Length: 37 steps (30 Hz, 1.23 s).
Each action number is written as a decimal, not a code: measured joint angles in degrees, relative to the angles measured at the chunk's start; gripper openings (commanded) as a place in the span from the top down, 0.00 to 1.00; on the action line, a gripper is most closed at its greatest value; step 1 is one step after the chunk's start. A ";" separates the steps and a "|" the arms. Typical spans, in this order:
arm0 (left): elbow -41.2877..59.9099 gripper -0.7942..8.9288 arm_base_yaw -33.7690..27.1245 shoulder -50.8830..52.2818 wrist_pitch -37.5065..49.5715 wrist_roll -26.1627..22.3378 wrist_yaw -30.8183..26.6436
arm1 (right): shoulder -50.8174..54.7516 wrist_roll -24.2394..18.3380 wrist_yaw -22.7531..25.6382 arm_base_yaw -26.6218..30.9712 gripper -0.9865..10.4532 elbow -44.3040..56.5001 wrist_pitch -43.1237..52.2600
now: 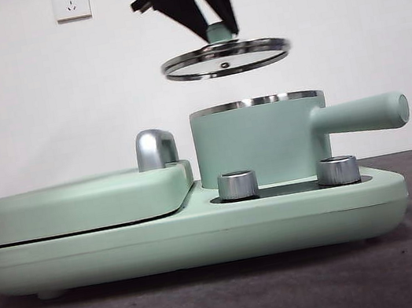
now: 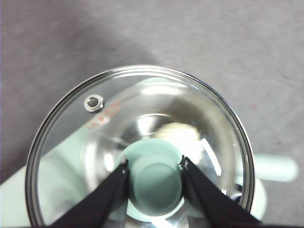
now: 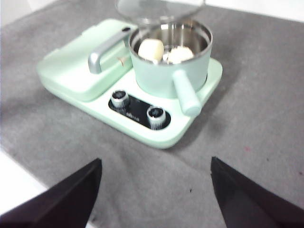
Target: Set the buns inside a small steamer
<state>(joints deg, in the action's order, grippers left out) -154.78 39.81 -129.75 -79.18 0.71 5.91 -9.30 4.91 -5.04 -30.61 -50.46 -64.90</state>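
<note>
The small steamer (image 1: 259, 140), a mint-green pot with a long side handle, stands on the mint-green cooker base (image 1: 188, 233). My left gripper (image 1: 218, 34) is shut on the green knob of the glass lid (image 1: 225, 59) and holds it above the pot; the left wrist view shows its jaws pinching the knob (image 2: 156, 183). In the right wrist view the pot (image 3: 171, 66) is open, with the smooth bun (image 3: 151, 49) and the ridged bun (image 3: 179, 54) inside. My right gripper (image 3: 156, 190) is open, well back from the cooker.
The flat hinged griddle plate (image 1: 79, 204) with its chrome handle (image 1: 155, 148) lies on the cooker next to the pot. Two chrome dials (image 1: 237, 184) sit on the front panel. The cooker stands on a grey table (image 1: 232, 301).
</note>
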 measured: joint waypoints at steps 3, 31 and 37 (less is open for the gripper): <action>0.00 0.90 1.75 0.00 0.33 0.00 0.02 | 0.00 0.00 -1.25 -0.02 0.59 0.00 2.14; -0.42 0.90 1.55 -5.44 -0.07 -0.07 0.00 | 0.00 0.07 -1.22 -0.02 0.59 0.00 2.58; -0.42 0.90 1.55 -6.05 -0.04 -0.33 0.02 | 0.00 0.07 -1.01 -0.02 0.59 0.00 2.58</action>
<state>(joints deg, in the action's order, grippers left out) -155.20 41.36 -135.81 -79.22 0.38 5.93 -9.30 4.97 -6.04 -30.63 -50.46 -62.33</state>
